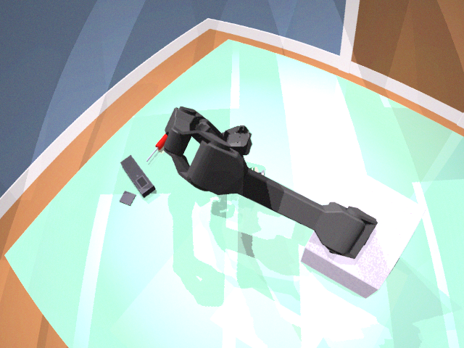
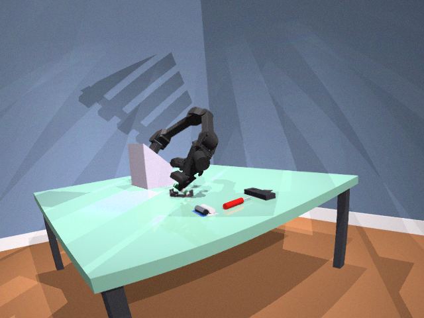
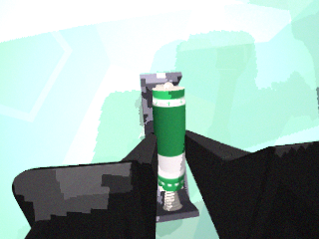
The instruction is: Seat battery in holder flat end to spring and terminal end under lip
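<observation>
Fingers (image 2: 182, 187) of the gripper stand narrowly apart, closed on the sides of the green-and-white battery (image 2: 185, 191) (image 3: 169, 130). The battery is positioned over the battery holder (image 2: 181, 195) (image 3: 178, 215), its flat end at the coil spring (image 3: 171, 200) and its terminal end beside the end wall that should carry the lip. Contact at the spring and clearance at the lip cannot be confirmed.

Status: grasp complete; alignment along the holder appears largely complete. Seating appears incomplete, since the exterior view suggests a tilted battery. Remaining: lower the terminal end under the lip without force, level the battery, release, withdraw.

Farther out, the red-handled screwdriver (image 1: 161, 142) (image 2: 233, 203) and the black remote-like case (image 1: 137, 175) (image 2: 259, 193) lie on the surface (image 1: 123, 239) (image 2: 147, 239), clear of the holder. Neither requires handling.
</observation>
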Controlling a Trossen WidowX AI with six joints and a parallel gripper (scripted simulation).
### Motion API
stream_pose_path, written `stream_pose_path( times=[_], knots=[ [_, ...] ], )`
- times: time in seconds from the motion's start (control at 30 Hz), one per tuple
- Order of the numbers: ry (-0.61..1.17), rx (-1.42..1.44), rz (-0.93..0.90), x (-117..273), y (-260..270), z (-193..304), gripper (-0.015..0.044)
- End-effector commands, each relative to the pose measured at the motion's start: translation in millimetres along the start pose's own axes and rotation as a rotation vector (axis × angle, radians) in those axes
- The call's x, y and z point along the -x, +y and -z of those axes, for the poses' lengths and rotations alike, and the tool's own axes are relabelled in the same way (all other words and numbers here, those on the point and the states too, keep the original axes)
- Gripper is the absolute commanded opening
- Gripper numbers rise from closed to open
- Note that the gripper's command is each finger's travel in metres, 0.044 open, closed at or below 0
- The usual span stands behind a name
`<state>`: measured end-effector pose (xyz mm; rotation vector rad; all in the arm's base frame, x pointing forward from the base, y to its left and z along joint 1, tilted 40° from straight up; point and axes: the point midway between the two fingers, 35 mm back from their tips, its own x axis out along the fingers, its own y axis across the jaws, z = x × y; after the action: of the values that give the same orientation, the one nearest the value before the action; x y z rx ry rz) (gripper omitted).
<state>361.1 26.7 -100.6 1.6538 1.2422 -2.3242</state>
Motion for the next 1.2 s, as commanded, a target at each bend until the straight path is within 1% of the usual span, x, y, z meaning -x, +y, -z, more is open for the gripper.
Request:
stream_pose_path(
  times=[0.0,0.5,1.17],
  knots=[
    [0.008,0.0,-0.003,2.0,0.7,4.7,0.006],
    [0.003,0.0,0.001,4.2,0.9,8.9,0.006],
    [0.103,-0.002,0.001,-1.6,5.3,8.9,0.006]
  ],
)
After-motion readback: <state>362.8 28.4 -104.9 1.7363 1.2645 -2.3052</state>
